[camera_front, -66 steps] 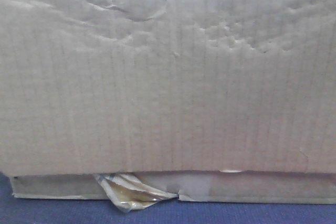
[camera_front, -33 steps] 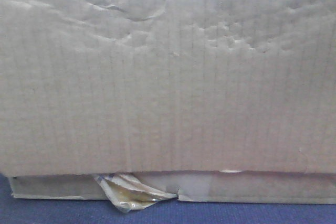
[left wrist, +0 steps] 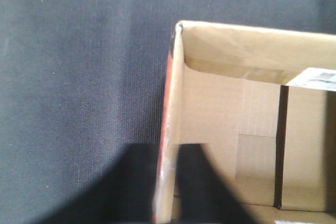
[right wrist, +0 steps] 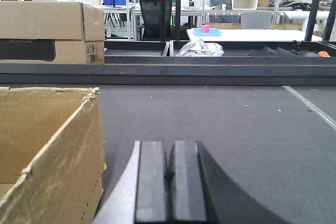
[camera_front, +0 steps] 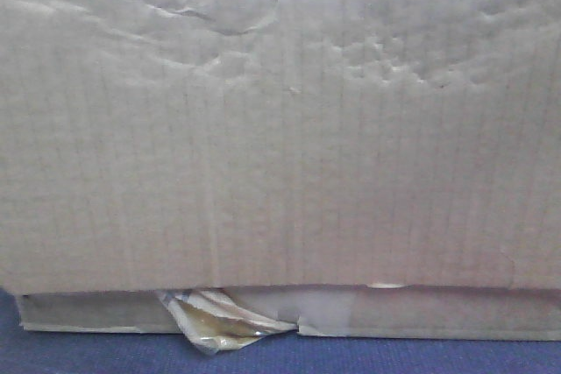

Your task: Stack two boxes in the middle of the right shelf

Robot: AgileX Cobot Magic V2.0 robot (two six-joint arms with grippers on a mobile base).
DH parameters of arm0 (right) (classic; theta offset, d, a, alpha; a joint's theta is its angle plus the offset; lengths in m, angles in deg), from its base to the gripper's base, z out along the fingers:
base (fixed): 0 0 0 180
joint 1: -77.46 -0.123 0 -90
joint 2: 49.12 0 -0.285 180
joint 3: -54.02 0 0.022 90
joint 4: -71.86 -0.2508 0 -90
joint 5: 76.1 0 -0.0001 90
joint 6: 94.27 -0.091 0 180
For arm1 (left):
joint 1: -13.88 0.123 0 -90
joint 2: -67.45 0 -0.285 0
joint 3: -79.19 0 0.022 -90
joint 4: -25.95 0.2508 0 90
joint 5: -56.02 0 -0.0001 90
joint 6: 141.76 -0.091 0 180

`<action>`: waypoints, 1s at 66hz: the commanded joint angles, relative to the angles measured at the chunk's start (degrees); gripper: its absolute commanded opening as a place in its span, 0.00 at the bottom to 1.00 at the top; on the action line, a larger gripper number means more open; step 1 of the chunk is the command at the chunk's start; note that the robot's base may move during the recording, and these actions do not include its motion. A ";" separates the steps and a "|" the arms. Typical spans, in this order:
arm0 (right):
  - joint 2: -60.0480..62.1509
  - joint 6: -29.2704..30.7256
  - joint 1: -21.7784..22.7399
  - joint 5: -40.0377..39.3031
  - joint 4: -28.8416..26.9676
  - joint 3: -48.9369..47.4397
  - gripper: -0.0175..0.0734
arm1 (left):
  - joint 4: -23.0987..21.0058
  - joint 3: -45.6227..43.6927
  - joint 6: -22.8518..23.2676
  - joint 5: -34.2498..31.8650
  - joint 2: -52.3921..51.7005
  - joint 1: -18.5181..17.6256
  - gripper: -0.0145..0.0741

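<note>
The front view is filled by a tall brown box point(camera_front: 280, 129) with a wrinkled, dented face. It rests on a flatter box point(camera_front: 438, 313) with torn yellowish tape point(camera_front: 215, 321). In the left wrist view my left gripper point(left wrist: 168, 182) is shut on the side wall of an open-topped cardboard box point(left wrist: 231, 108), one finger outside and one inside. My right gripper point(right wrist: 170, 182) is shut with nothing between its pads, low over the dark carpet just right of an open brown box point(right wrist: 47, 156). The shelf is out of view.
The dark grey carpeted surface point(right wrist: 236, 124) stretches right of and beyond the right gripper to a dark rail point(right wrist: 210, 69). Stacked cartons point(right wrist: 50, 32) stand at the far left behind it. A white table point(right wrist: 252, 34) and a black chair point(right wrist: 155, 11) lie further back.
</note>
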 commanded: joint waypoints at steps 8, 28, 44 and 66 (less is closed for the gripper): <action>-0.38 0.15 0.21 0.63 0.07 -0.45 0.01 | 0.09 0.06 0.02 -0.27 2.18 0.28 0.59; -0.38 0.15 0.21 0.72 0.07 -0.45 0.01 | 0.09 0.06 0.02 -0.13 7.63 0.28 0.34; -0.38 0.15 0.21 0.72 0.07 -0.45 0.01 | 0.09 0.06 0.02 -0.13 8.47 0.28 0.04; -0.38 0.15 0.21 0.72 0.07 -0.45 0.01 | 1.57 -11.26 3.19 -0.13 6.34 0.39 0.04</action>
